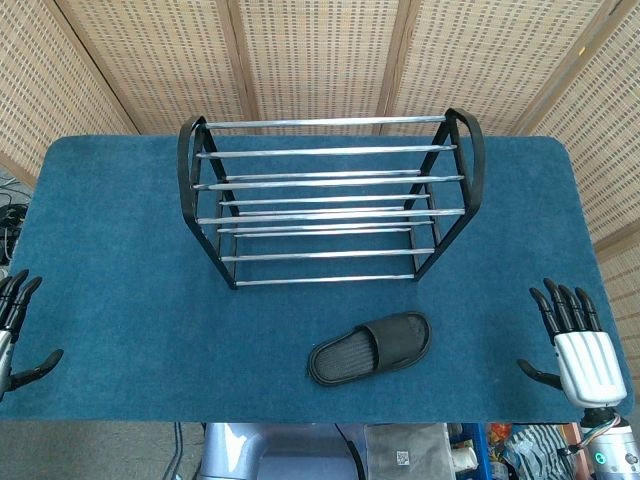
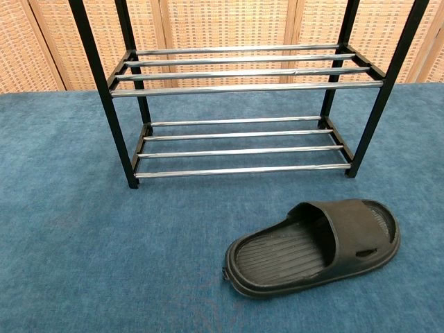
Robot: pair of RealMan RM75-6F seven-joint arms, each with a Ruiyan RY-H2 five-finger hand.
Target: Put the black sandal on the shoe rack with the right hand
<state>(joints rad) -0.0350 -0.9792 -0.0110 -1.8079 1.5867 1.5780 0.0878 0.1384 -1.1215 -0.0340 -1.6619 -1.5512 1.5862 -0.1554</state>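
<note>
The black sandal point(image 1: 371, 349) point(image 2: 316, 245) lies flat on the blue table cover, in front of the shoe rack point(image 1: 325, 196) point(image 2: 239, 90) and slightly right of its middle, toe end pointing right. The rack is black-framed with chrome rails on three tiers, all bare. My right hand point(image 1: 577, 349) hovers at the table's front right corner, fingers spread and holding nothing, well to the right of the sandal. At the front left edge my left hand point(image 1: 15, 325) is also spread and holds nothing. Neither hand shows in the chest view.
Blue carpet-like cover point(image 1: 120, 260) spans the table. Woven wicker screens point(image 1: 320, 50) stand behind the rack. Some clutter and cables point(image 1: 420, 450) lie below the table's front edge.
</note>
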